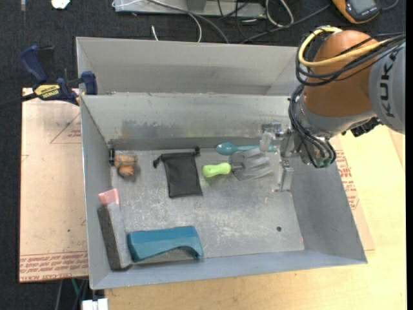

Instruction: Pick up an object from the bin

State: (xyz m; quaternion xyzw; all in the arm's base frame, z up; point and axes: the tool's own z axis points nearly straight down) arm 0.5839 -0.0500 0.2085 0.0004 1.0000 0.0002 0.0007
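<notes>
By right wall (322, 205), pincer (282, 179) beside green-handled utensil (217, 170); open floor (245, 221) frontward.

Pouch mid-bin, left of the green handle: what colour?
The pouch is plain black; the camera view shows it best.

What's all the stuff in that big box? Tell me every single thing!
bin: one, grey, middle of view
pouch: one, black, back middle of floor
green-handled tool: one, green and grey, right of pouch
spoon: one, teal, by back wall
lump: one, brown, back left
small piece: one, pink, left side
bar: one, dark grey, front left
wedge: one, blue, front, beside bar
gripper: one, silvery, bin's right side
arm: one, orange, upper right
</notes>
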